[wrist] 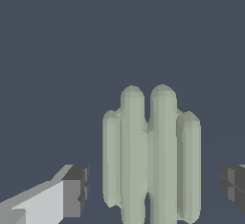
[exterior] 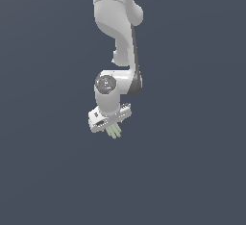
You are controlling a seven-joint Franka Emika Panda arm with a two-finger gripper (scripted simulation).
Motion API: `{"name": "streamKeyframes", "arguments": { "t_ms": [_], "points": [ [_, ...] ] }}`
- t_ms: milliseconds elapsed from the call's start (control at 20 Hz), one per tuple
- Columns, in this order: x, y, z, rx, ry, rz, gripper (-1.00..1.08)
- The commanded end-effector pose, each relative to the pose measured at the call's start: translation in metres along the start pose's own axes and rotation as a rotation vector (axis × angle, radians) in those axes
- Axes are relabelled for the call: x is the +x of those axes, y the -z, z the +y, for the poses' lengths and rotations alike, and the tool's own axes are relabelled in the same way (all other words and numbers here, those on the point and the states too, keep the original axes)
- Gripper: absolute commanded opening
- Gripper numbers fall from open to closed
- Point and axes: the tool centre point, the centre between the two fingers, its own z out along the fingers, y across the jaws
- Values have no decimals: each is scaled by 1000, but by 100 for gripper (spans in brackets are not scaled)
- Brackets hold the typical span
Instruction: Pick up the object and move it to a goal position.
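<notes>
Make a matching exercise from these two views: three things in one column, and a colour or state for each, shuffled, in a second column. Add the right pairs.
Column 1
1. the object
2. the gripper
3. the arm

Column 2
A. white and glossy, reaching down from the top of the exterior view
B. pale grey-green and ribbed, like short rounded rods joined side by side
C. dark pads on either side of the piece, with a visible gap to each in the wrist view

Pairs: 1-B, 2-C, 3-A
</notes>
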Motion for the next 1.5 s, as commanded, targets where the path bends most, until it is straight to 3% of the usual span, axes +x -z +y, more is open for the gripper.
{"name": "streamKeyframes", "arguments": {
  "t_ms": [0, 400, 450, 1100, 1450],
  "points": [
    [-1, -13, -1, 1, 2, -1, 100],
    [0, -32, 0, 1, 3, 0, 100],
    [0, -32, 0, 1, 3, 0, -100],
    [1, -29, -1, 1, 5, 1, -100],
    [-2, -5, -2, 1, 5, 1, -100]
  ]
}}
